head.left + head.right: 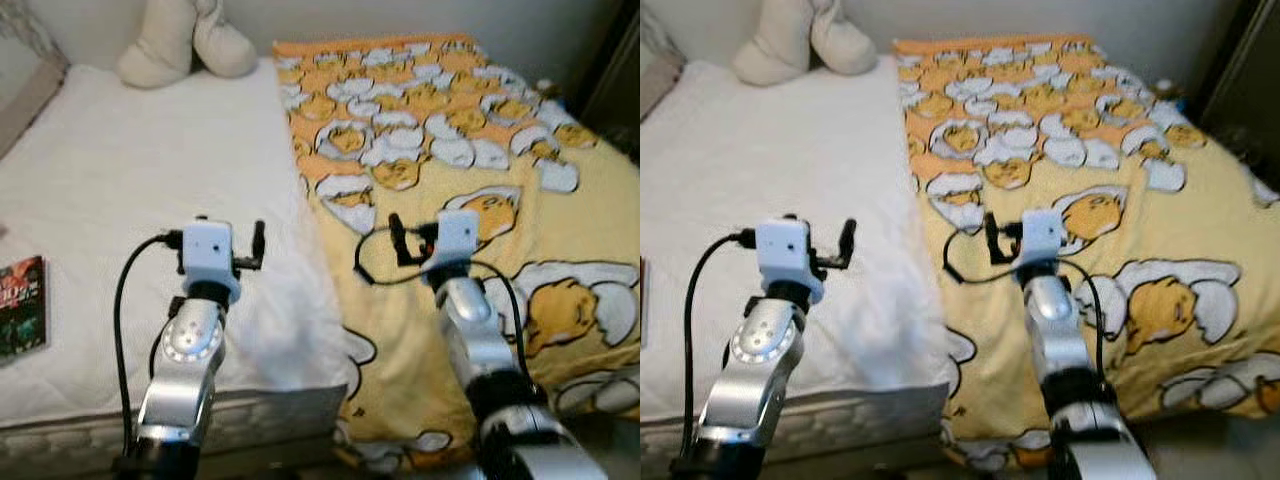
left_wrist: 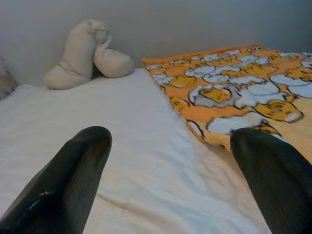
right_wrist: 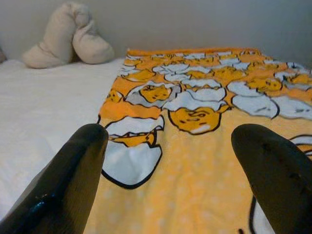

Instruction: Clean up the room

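1. I'm looking down at a bed (image 1: pixel 120 190) with a bare white mattress on my left half and a yellow-orange blanket (image 1: pixel 470 150) with egg-character prints covering the right half.
2. The blanket lies spread flat from the head of the bed toward me, its near edge draping over the foot of the mattress; its left edge runs down the middle of the bed.
3. My left claw (image 2: pixel 168 175) hovers over the white mattress near the blanket's edge, fingers (image 2: pixel 63 180) spread wide apart, nothing between them.
4. My right claw (image 3: pixel 170 175) hangs over the blanket, fingers (image 3: pixel 273 170) also spread wide, holding nothing.
5. In the left eye view I see both arms reaching forward side by side, each with a white camera block at the wrist and a black cable looping off it.
6. A cream pillow (image 1: pixel 185 40), folded over on itself, sits at the head of the bed against the wall, just beside the blanket's top corner.
7. A book (image 1: pixel 22 305) with a dark, red-lettered cover lies flat on the mattress at my far left, well apart from both claws.
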